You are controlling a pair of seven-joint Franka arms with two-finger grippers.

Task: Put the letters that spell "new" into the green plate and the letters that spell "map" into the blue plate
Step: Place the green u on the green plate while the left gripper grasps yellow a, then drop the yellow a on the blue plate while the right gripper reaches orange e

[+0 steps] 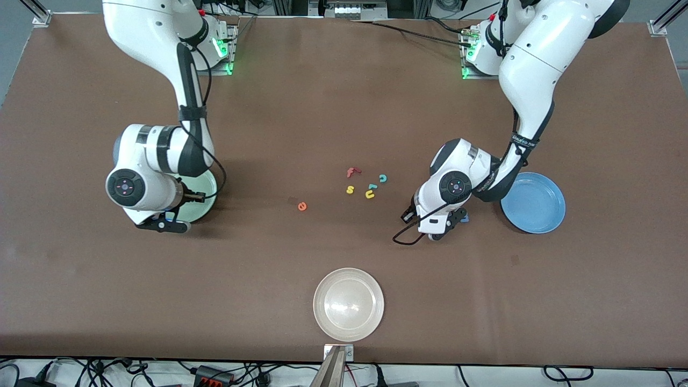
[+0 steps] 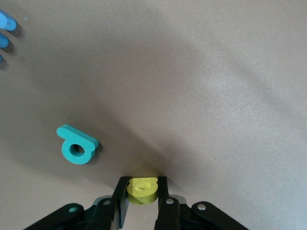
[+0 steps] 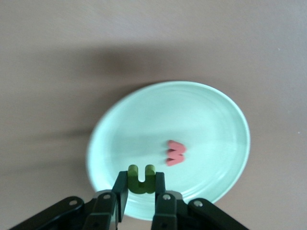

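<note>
My right gripper is shut on the dark green "n" and hangs over the pale green plate. The salmon "w" lies in that plate. In the front view this gripper covers much of the green plate. My left gripper is shut on the yellow "a", low over the table beside the blue plate. The teal "p" lies close by, and the blue "m" a little farther off. The orange "e" lies mid-table.
A loose cluster lies mid-table: red "f", teal "c", yellow "s", yellow "u". A white plate sits near the front edge. The left arm's hand hides the table under it.
</note>
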